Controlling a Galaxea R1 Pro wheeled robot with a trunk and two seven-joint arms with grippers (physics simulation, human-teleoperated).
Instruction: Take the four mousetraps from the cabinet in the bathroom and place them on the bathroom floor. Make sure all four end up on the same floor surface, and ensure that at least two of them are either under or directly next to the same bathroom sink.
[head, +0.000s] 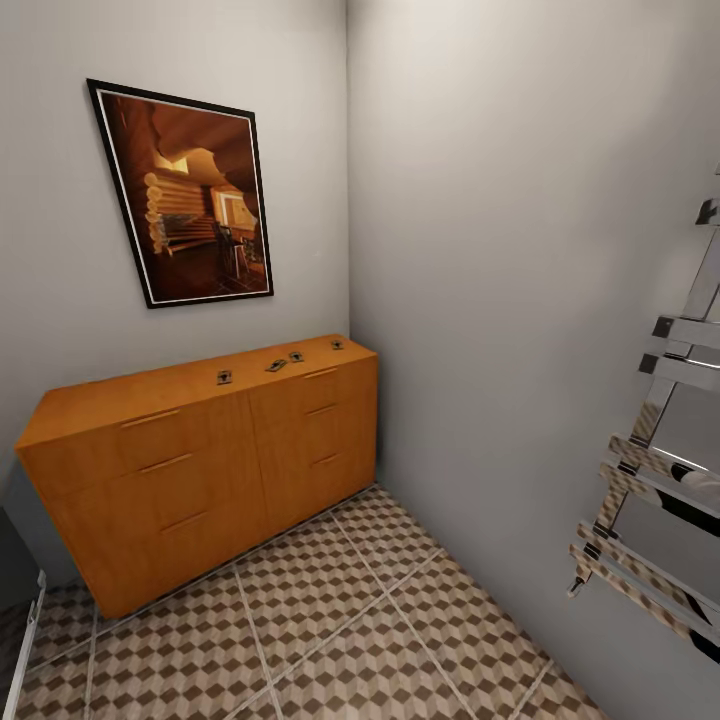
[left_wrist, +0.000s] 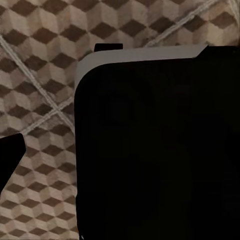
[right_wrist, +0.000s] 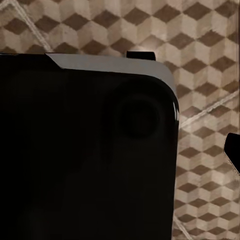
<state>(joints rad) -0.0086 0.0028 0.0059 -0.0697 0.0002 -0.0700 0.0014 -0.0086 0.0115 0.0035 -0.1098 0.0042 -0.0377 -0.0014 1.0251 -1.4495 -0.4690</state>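
We face a corner of grey walls, cube-patterned floor (head: 330, 620) below. Four mousetraps (head: 225, 377) lie on the cabinet (head: 200, 470) top — framed picture (head: 190, 190) above it, chrome rack (head: 660, 480) opposite. Claw states we cannot tell.

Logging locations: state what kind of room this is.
Probably a bathroom corner: patterned tiled floor, chrome towel rail on the right wall, and a wooden cabinet under a framed picture.
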